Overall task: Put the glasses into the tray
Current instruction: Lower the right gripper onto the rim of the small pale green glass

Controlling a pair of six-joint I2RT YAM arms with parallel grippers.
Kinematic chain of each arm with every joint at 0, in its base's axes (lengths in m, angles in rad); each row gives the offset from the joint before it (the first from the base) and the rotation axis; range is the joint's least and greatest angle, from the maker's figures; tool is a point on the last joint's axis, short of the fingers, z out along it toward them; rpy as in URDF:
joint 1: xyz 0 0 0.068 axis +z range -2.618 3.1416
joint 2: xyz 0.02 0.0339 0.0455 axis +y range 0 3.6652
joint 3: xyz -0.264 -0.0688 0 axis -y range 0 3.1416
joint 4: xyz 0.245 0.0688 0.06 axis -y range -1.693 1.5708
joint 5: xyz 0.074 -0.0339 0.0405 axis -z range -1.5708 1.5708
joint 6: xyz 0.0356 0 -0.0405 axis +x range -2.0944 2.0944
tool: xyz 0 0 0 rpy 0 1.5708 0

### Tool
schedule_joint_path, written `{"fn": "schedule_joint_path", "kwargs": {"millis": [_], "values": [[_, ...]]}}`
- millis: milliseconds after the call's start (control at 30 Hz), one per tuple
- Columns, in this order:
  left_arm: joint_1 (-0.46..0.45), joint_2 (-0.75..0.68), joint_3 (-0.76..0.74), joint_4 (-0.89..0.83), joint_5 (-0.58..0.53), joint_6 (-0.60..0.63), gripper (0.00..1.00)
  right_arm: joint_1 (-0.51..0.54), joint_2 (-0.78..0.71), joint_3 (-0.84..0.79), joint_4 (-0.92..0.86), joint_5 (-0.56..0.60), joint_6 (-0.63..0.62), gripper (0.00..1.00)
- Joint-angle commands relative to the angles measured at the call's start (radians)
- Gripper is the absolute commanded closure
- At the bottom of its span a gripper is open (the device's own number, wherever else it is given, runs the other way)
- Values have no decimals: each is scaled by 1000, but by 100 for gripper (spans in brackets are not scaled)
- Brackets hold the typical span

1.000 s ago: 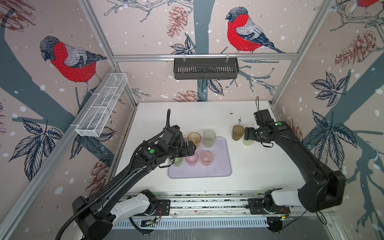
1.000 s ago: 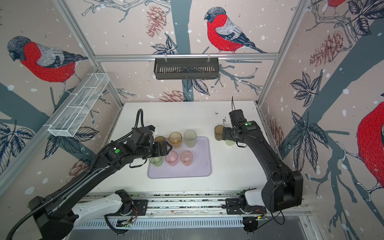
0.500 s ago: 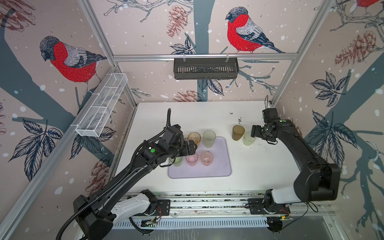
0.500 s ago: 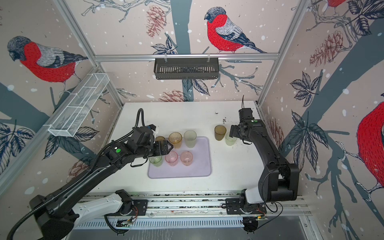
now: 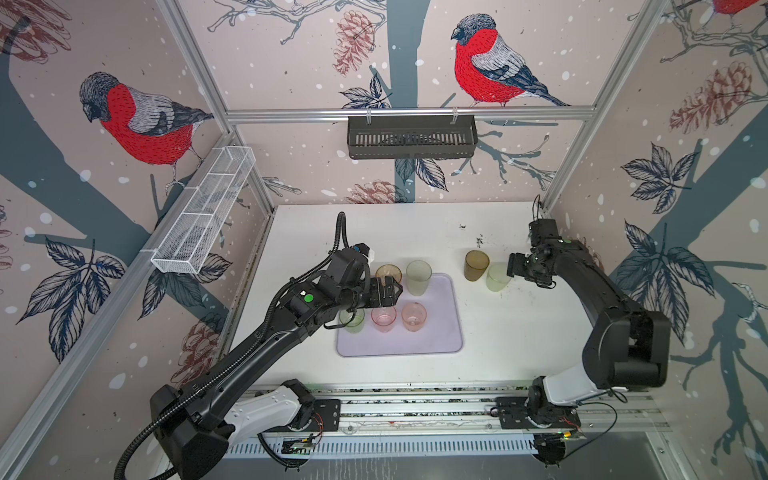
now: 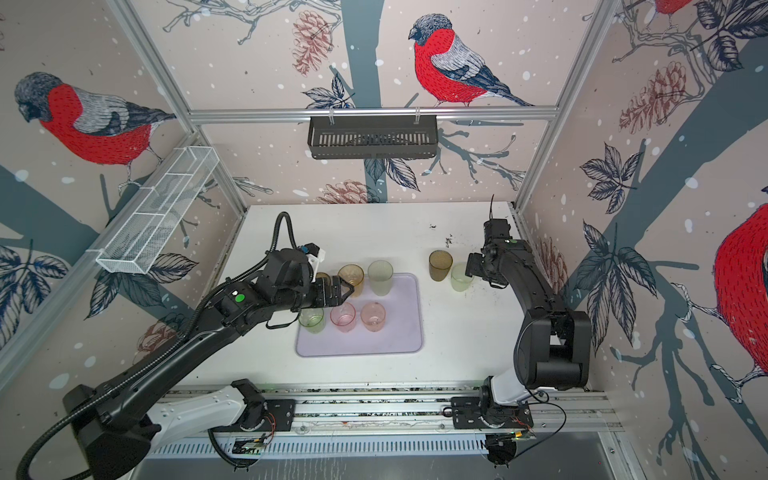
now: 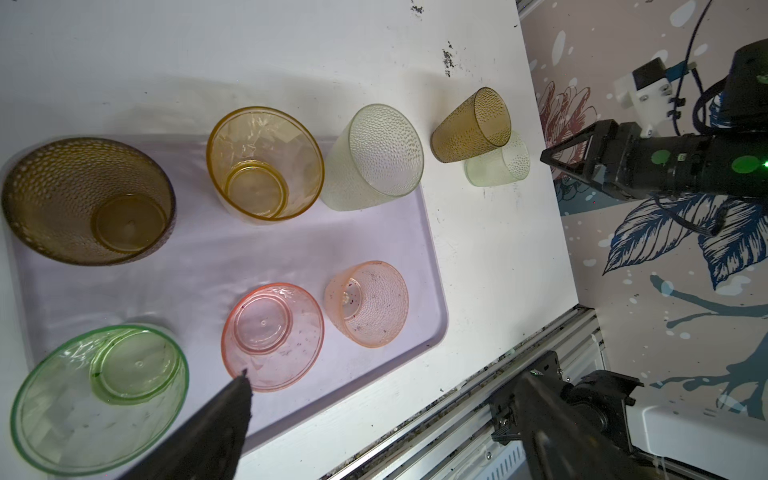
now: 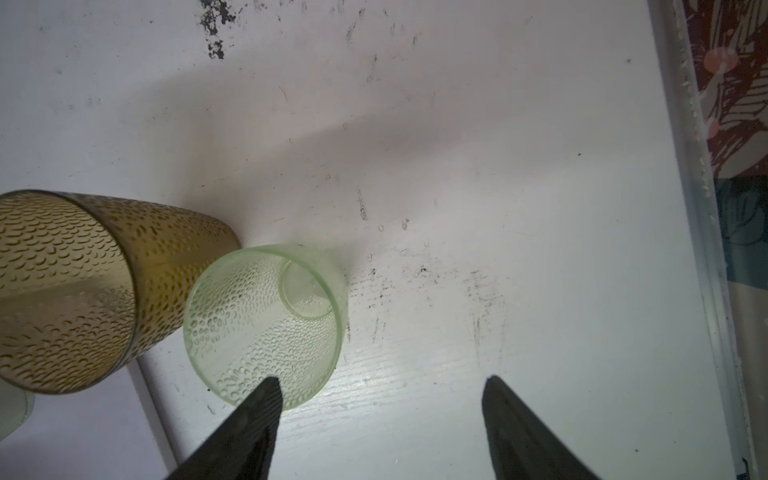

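Glasses (image 5: 413, 316) stand in the tray (image 5: 436, 332) except a brown glass (image 5: 476, 266) and a pale green glass (image 8: 257, 324) just outside it, so your empty right pincer (image 8: 382, 379) gapes beside the green, left pincer (image 5: 395, 291) wide above the tray.

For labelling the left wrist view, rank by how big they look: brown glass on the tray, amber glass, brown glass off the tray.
1. Brown glass on the tray
2. Amber glass
3. Off-tray brown glass
The order follows nearness to the camera, so real sizes stay unsure.
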Motion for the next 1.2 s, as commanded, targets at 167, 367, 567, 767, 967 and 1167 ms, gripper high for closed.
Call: {"fn": "schedule_joint_path", "kwargs": {"millis": [167,367,567,767,967,1167], "values": [[-42,39,31,63,4,14,2,-3,53,9,38,-21,-22,33],[-79,72,58,77,-9,10,2,-3,78,6,49,-23,-26,41],[-92,91,76,74,-13,18,2,-2,91,3,58,-32,-32,49],[-95,101,86,74,-10,23,2,-2,103,-2,64,-44,-33,59],[-102,111,95,69,-10,28,2,-2,109,-9,72,-47,-36,65],[-102,111,97,65,-13,29,2,-2,111,-18,81,-49,-36,71]]}}
